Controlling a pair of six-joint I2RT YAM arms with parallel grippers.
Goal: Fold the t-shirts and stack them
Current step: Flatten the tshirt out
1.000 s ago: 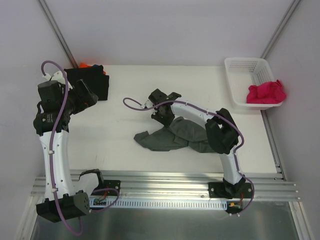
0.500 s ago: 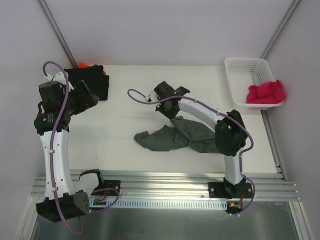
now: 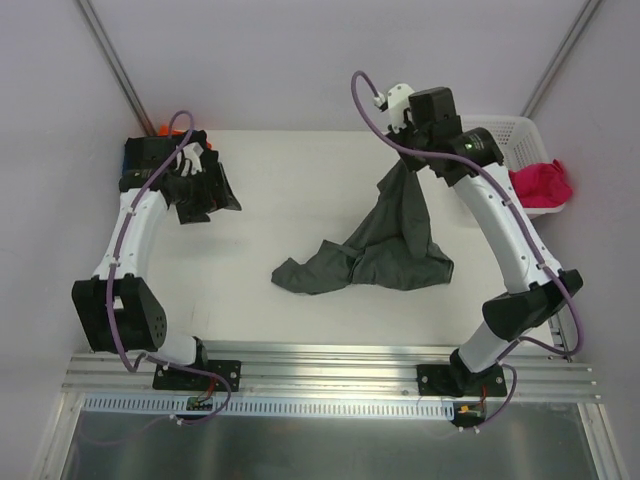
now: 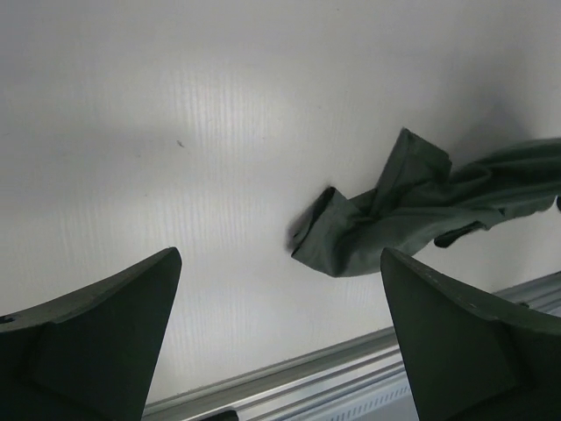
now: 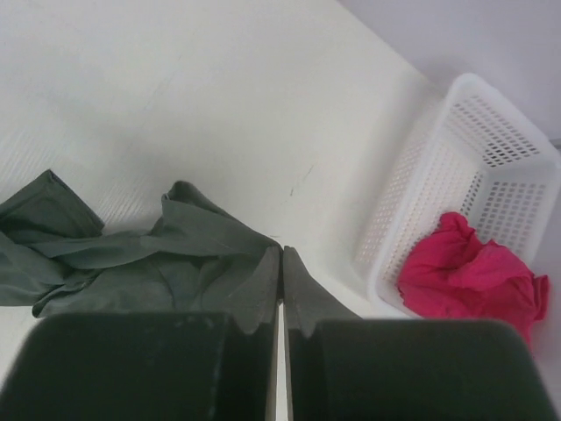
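Fingers of the right gripper (image 5: pixel 281 263) are pressed together on one edge of the dark grey t-shirt (image 3: pixel 385 245). It hangs down from them, and its lower part lies crumpled on the table (image 3: pixel 280 170) below. To the right of these fingers stands the white basket (image 3: pixel 478 128) with the pink t-shirt (image 3: pixel 540 185) inside. The left gripper (image 4: pixel 279 263) has its fingers spread wide and holds nothing. Close beside them lies the black t-shirt (image 3: pixel 140 160).

White table (image 3: pixel 300 210) — pale lilac walls (image 3: pixel 300 60)
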